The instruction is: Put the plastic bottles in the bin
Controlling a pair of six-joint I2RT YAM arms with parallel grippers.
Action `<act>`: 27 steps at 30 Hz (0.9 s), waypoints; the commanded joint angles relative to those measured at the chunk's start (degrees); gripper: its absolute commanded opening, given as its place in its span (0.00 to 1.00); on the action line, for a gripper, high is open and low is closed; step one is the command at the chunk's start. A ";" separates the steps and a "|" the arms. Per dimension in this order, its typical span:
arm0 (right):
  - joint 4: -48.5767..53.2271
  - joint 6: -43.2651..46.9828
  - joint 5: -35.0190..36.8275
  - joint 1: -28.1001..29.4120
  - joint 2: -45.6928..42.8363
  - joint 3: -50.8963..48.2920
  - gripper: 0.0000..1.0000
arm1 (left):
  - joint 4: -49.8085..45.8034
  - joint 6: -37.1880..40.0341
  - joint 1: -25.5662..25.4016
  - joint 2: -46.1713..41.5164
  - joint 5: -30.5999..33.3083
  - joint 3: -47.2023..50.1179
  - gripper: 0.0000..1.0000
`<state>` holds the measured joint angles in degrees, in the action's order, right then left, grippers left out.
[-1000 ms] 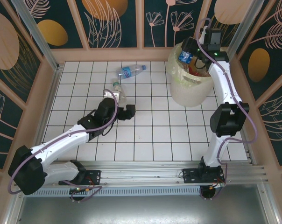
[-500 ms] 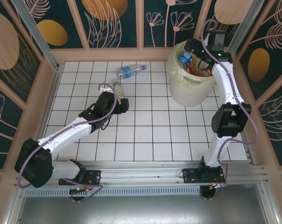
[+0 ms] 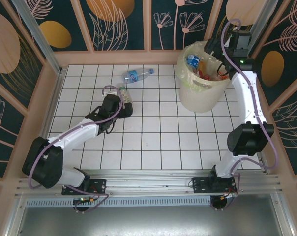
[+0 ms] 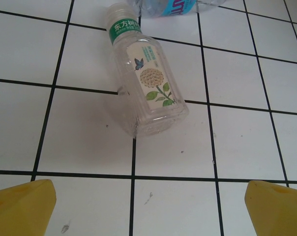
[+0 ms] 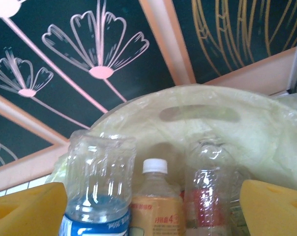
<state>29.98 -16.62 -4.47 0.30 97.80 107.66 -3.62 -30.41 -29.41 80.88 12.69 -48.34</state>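
Note:
Two plastic bottles lie on the white tiled table. One is clear with a green band and a flower label (image 3: 125, 95) (image 4: 146, 83); the other has a blue label (image 3: 137, 74) (image 4: 170, 6) and lies just beyond it. My left gripper (image 3: 122, 107) (image 4: 148, 211) stands open just short of the flower-label bottle, nothing between its fingers. The cream bin (image 3: 201, 91) (image 5: 197, 114) holds several bottles: blue-labelled (image 5: 97, 187), orange-labelled with a white cap (image 5: 156, 206), red-labelled (image 5: 210, 196). My right gripper (image 3: 218, 49) (image 5: 153, 216) hangs open over the bin's far rim.
Wooden-framed dark panels with flower patterns wall the table on three sides; the bin stands in the far right corner against them. An aluminium rail (image 3: 153, 184) runs along the near edge by the arm bases.
The left gripper has slid up to the flower-label bottle. The right gripper has let go of the blue-labelled bottle, which now rests in the bin, and has drawn back to the far right.

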 commanded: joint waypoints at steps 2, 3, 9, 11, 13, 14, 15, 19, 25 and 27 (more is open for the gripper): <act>-2.85 0.86 -8.78 -0.32 -2.31 -3.25 0.90 | 2.19 0.62 1.19 1.79 -1.24 -1.54 0.99; -2.78 0.65 -10.25 -0.46 -1.78 -2.99 0.90 | 2.34 0.71 1.35 2.05 -1.26 -1.65 0.99; -3.80 -1.15 -14.08 -0.47 2.87 -1.57 0.91 | 3.11 0.45 1.45 2.01 -1.88 -1.42 0.99; -4.93 -2.04 -15.56 -0.43 4.33 -1.41 0.91 | 3.16 0.44 1.38 1.54 -1.79 -1.15 0.99; -5.64 -2.57 -17.15 -0.38 5.87 -0.84 0.91 | 3.18 0.61 1.40 1.08 -1.83 -0.84 0.99; -6.08 -2.79 -17.72 -0.25 6.69 -0.58 0.91 | 3.18 0.75 1.40 0.90 -1.85 -0.73 0.99; -6.32 -2.96 -18.01 -0.13 7.40 -0.24 0.91 | 3.09 0.86 1.41 0.73 -1.79 -0.67 0.99; -6.85 -3.22 -18.89 0.46 10.12 1.22 0.88 | 3.09 1.01 1.38 0.42 -1.70 -0.37 0.99; -8.87 -4.12 -21.02 0.57 11.94 1.58 0.82 | 3.66 0.97 1.42 0.83 -2.29 -0.01 0.99; -9.04 -4.36 -22.01 0.61 12.62 2.03 0.81 | 3.77 0.97 1.41 1.02 -2.40 -0.02 0.99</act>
<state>22.59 -20.16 -24.10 0.54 108.84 107.66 -1.45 -30.22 -28.27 82.54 10.90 -48.45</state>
